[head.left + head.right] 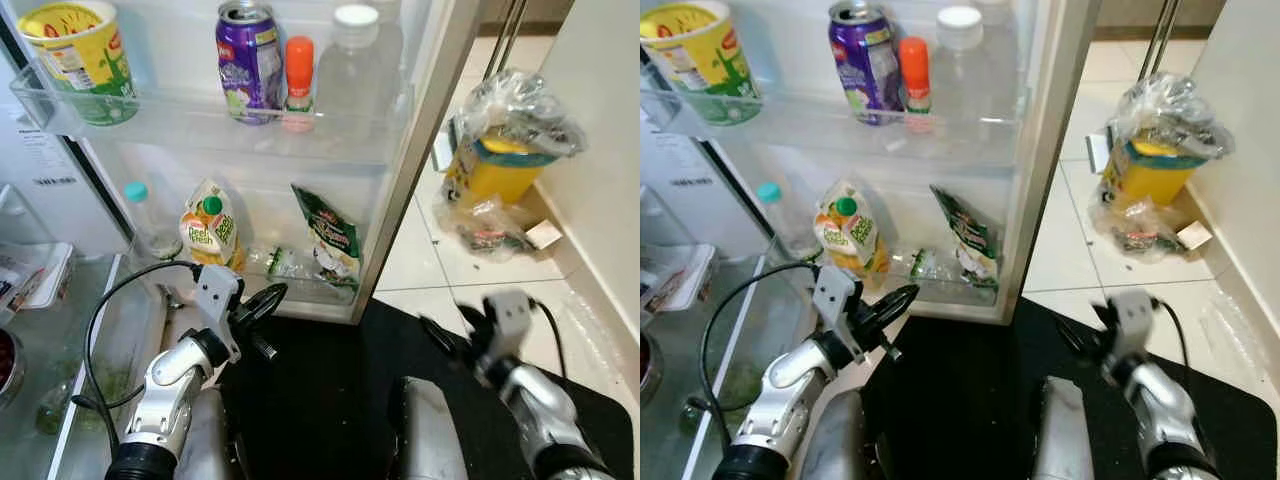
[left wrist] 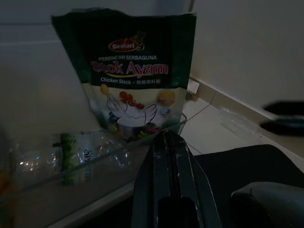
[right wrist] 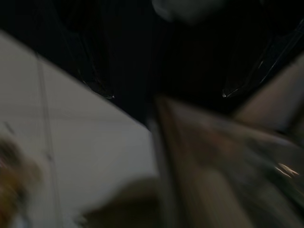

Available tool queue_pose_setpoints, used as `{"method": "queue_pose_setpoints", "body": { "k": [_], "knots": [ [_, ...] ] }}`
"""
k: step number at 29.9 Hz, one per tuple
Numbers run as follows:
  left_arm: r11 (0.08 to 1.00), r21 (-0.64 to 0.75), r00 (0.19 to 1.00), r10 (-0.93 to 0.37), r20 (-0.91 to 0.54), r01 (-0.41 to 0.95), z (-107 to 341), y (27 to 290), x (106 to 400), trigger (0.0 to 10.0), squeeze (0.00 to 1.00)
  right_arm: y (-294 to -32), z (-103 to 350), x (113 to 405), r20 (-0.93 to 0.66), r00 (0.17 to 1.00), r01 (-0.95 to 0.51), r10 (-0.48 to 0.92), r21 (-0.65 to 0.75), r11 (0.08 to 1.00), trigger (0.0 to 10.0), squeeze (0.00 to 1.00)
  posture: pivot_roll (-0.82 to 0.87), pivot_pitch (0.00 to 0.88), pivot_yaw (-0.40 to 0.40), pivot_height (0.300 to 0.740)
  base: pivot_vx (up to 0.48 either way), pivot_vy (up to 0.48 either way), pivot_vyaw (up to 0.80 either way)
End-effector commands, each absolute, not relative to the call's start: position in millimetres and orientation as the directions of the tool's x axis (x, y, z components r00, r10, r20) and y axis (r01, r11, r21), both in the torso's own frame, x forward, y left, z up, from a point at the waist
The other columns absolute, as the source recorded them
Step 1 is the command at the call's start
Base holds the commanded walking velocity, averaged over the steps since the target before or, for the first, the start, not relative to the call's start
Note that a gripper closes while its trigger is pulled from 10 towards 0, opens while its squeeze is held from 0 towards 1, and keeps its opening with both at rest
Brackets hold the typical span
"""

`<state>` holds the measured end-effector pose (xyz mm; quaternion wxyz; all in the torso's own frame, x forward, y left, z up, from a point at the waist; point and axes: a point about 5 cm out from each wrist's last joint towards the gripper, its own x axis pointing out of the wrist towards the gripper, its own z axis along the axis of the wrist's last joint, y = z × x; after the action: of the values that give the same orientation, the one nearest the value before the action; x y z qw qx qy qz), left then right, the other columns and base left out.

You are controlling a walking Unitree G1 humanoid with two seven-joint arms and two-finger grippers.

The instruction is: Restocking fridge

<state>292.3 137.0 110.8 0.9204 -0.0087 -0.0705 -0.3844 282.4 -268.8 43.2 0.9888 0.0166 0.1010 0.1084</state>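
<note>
The fridge door stands open before me. Its upper shelf (image 1: 200, 125) holds a yellow cup (image 1: 80, 55), a purple can (image 1: 250, 60), a small orange-capped bottle (image 1: 299, 75) and a clear white-capped bottle (image 1: 355, 60). On the lower shelf are a Peel Fresh juice pack (image 1: 210, 230), a green chicken stock packet (image 1: 330, 240) and a clear bottle lying flat (image 1: 285, 265). My left gripper (image 1: 278, 290) is shut and empty, just in front of that lower shelf, pointing at the stock packet (image 2: 130, 80). Low on the right, my right gripper (image 1: 450, 330) is blurred and open over the black mat.
A teal-capped bottle (image 1: 145, 225) stands on the lower door shelf. The fridge's glass shelves (image 1: 60, 340) lie at my left. A yellow bin (image 1: 505, 150) wrapped in a plastic bag sits on the tiled floor by the right wall. A black mat (image 1: 330, 390) covers the floor below me.
</note>
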Motion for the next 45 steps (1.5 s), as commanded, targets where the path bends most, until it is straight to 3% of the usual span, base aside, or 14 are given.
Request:
{"method": "queue_pose_setpoints", "body": {
  "k": [1,6,10,17,27,35,45],
  "knots": [
    [0.703,0.024,0.696,-0.707,0.126,0.71,104.0,133.5,291.0,10.0,0.0,-278.0,24.8,267.5,-0.297,0.944,-0.127,0.142,0.069,0.989,10.0,0.0,-0.01,0.16,-0.011,0.452,0.0,0.0,0.0],
    [0.708,0.023,0.701,-0.703,0.123,0.706,101.4,134.1,291.6,10.0,0.0,-290.3,6.3,247.2,-0.395,0.918,-0.014,0.034,0.052,0.999,10.0,0.0,-0.02,0.153,-0.013,0.452,0.0,0.0,0.0],
    [0.735,-0.003,0.733,-0.676,0.077,0.678,84.5,142.3,288.0,10.0,0.0,-298.9,-26.4,208.8,-0.571,0.816,0.124,-0.084,0.032,0.992,10.0,0.0,-0.02,0.14,-0.016,0.452,0.0,0.0,0.0],
    [0.766,-0.036,0.767,-0.641,0.01,0.641,63.9,153.1,282.5,10.0,0.0,-291.8,-48.7,183.6,-0.682,0.721,0.177,-0.122,0.011,0.984,10.0,0.0,-0.02,0.123,-0.014,0.452,0.0,0.0,0.0],
    [0.829,-0.129,0.812,-0.558,-0.171,0.543,18.2,171.5,264.9,10.0,0.0,-282.9,-58.1,176.1,-0.725,0.677,0.197,-0.127,0.013,0.98,10.0,0.0,-0.04,0.09,-0.01,0.452,0.0,0.0,0.0],
    [0.92,-0.192,0.839,-0.392,-0.379,0.342,-24.9,195.3,233.0,10.0,0.0,-266.9,-68.3,170.2,-0.764,0.637,0.196,-0.105,0.028,0.98,10.0,0.0,-0.04,0.061,-0.009,0.452,0.0,0.0,0.0],
    [0.966,-0.23,0.843,-0.218,-0.492,0.116,-47.2,218.8,205.9,10.0,0.0,-260.4,-77.0,156.3,-0.794,0.599,0.2,-0.102,0.026,0.979,10.0,0.0,-0.04,0.052,-0.007,0.476,0.0,0.0,0.0]
  ]
}}
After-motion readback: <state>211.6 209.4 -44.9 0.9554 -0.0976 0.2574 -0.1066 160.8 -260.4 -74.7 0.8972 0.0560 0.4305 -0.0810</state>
